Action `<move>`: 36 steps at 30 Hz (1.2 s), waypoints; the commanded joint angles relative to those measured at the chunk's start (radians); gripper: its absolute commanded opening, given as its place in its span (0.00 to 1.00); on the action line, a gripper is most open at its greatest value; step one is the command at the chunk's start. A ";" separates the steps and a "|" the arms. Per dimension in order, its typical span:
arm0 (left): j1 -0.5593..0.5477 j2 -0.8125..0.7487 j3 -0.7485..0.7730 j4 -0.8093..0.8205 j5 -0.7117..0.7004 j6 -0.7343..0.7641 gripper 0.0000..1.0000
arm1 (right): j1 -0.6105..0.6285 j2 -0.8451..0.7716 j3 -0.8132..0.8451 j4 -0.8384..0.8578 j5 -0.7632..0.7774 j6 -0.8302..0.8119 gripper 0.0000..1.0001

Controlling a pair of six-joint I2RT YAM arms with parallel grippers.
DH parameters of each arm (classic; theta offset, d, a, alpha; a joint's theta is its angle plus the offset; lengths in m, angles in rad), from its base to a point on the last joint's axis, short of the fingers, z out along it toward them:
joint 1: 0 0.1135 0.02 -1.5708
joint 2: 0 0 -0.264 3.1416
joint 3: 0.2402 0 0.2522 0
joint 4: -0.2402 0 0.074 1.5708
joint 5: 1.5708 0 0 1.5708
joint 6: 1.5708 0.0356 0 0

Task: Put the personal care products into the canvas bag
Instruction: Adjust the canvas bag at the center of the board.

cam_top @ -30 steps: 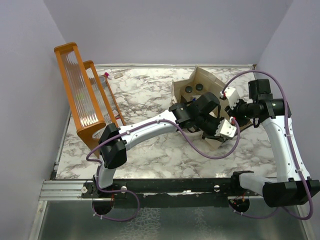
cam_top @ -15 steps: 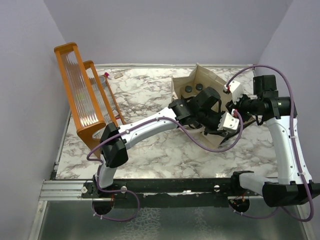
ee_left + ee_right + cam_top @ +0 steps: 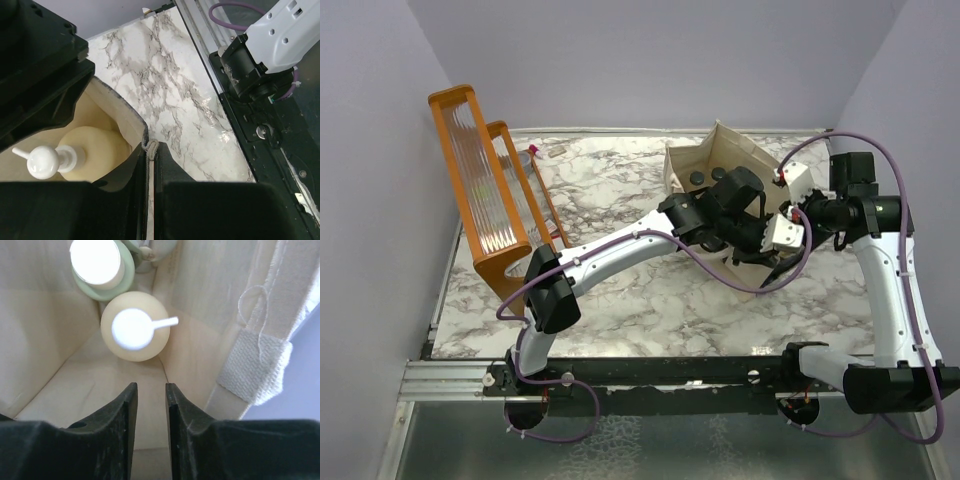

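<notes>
The canvas bag (image 3: 720, 160) stands open at the back right of the table. My left gripper (image 3: 151, 150) is shut on its near rim (image 3: 131, 120), pinching the cloth edge. My right gripper (image 3: 150, 390) hangs inside the bag's mouth, open by a narrow gap with nothing between its fingers. On the bag floor below it stand the beige pump bottle (image 3: 132, 327) and the olive-grey bottle with a cream cap (image 3: 100, 265). Two black caps (image 3: 708, 176) show inside the bag in the top view. The pump bottle (image 3: 85, 150) also shows in the left wrist view.
An orange wooden rack (image 3: 480, 190) stands at the far left of the marble table (image 3: 620, 300). A small clear item with a pink tip (image 3: 532, 152) lies behind it. A woven bag handle (image 3: 255, 370) hangs at the right. Both arms crowd over the bag.
My left gripper has pulled the bag's near rim up and to the right, and the bag now stands taller. The right wrist has risen toward the back with it.
</notes>
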State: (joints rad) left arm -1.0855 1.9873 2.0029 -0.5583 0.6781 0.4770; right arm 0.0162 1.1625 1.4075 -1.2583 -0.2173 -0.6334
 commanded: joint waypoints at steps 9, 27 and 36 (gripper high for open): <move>-0.005 -0.033 0.087 0.044 0.075 -0.081 0.00 | -0.007 0.011 -0.069 -0.003 -0.072 -0.045 0.22; -0.004 -0.050 0.135 0.072 0.105 -0.123 0.00 | -0.007 0.022 -0.052 -0.027 -0.134 -0.050 0.21; -0.004 -0.062 0.161 0.107 0.117 -0.177 0.00 | -0.007 0.014 -0.018 0.021 -0.093 -0.011 0.22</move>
State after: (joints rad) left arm -1.0706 1.9923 2.0758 -0.5854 0.6765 0.3550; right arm 0.0128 1.1835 1.3567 -1.2564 -0.3153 -0.6685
